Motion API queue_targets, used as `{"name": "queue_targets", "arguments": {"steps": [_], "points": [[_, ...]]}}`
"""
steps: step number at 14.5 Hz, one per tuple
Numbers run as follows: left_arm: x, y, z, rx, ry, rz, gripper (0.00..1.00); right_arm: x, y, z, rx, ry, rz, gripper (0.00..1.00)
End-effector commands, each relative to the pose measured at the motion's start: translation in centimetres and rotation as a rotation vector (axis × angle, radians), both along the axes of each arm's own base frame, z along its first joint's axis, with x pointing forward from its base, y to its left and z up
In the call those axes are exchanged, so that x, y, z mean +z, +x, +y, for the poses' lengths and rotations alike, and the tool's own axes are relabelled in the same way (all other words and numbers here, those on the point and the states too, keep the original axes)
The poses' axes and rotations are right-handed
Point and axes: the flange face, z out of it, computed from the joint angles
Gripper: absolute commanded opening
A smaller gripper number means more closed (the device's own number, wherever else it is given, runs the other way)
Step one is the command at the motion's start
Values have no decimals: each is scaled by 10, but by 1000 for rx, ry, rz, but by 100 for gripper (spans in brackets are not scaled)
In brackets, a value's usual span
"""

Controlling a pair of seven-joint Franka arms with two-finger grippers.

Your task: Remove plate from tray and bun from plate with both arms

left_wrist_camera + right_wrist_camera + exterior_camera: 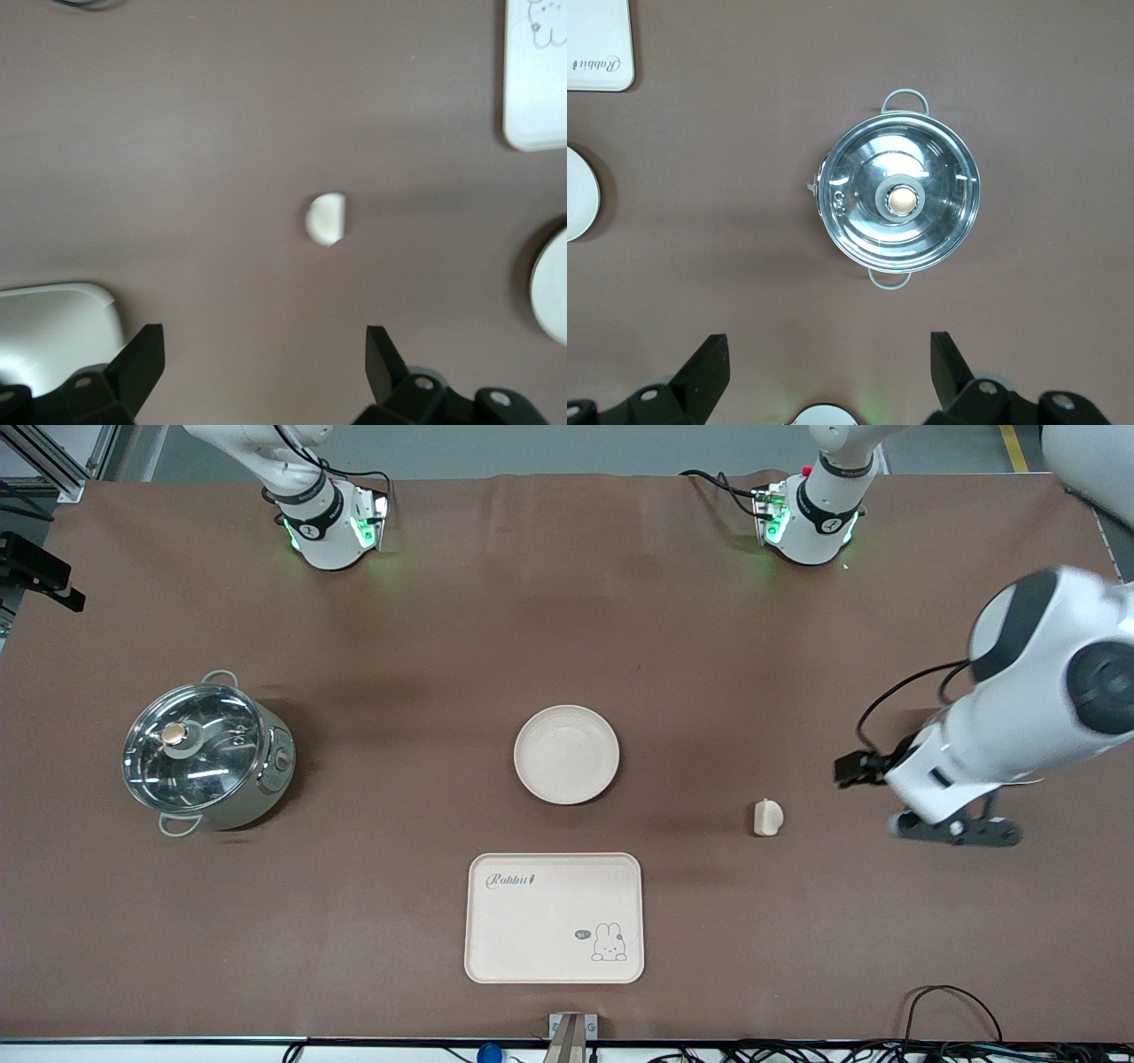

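The round cream plate [567,755] lies on the brown table at its middle. The small pale bun [767,817] lies on the table, toward the left arm's end from the plate. My left gripper [957,830] is over bare table beside the bun, toward the left arm's end. In the left wrist view it [263,363] is open and empty, with the bun [326,219] and the plate's rim [554,297] ahead. My right gripper [828,372] is open and empty, held high, at the left edge of the front view; the plate's rim [579,205] shows in the right wrist view.
A cream rectangular tray [555,918] with a rabbit drawing lies nearer to the front camera than the plate. A steel pot with a glass lid [205,753] stands toward the right arm's end; it also shows in the right wrist view [899,202].
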Motion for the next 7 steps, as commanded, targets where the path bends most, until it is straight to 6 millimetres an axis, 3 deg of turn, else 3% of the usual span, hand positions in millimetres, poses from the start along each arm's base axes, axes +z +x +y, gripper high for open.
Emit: {"name": "queue_targets", "arguments": {"steps": [1, 4, 6, 7], "points": [[63, -38, -3, -6, 74, -22, 100, 0, -3, 0, -12, -1, 7, 100], [118, -71, -7, -16, 75, -92, 100, 0, -6, 1, -10, -1, 17, 100], [110, -70, -4, 23, 61, -65, 100, 1, -5, 1, -10, -2, 8, 100], [107, -64, 13, 73, 58, -55, 100, 1, -5, 2, -12, -5, 10, 100]]}}
